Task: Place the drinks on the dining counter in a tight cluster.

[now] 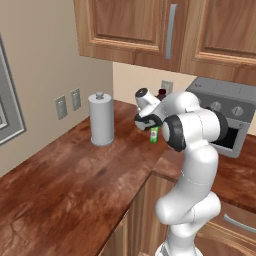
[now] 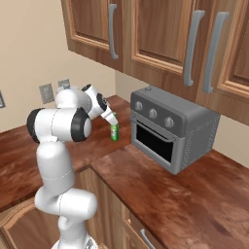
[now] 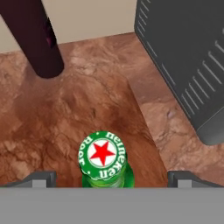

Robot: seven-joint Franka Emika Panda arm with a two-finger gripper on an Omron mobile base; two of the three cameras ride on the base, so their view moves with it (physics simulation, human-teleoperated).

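Observation:
A slim green bottle (image 1: 154, 134) (image 2: 115, 131) stands upright on the reddish-brown worktop, near the corner by the wall. In the hand view its green cap with a red star (image 3: 103, 155) sits between my two fingertips. My gripper (image 3: 109, 178) (image 1: 149, 125) (image 2: 111, 119) hangs just above the bottle, open, with its jaws wide to either side of the cap and not touching it. A taller dark maroon bottle (image 3: 39, 39) (image 1: 161, 92) stands behind it, closer to the wall. The dining counter is out of view.
A grey toaster oven (image 2: 170, 129) (image 3: 183, 57) stands close to the right of the green bottle. A grey paper-towel roll (image 1: 101, 120) stands to the left on the worktop (image 1: 75, 180). Wooden wall cabinets (image 2: 160, 39) hang overhead.

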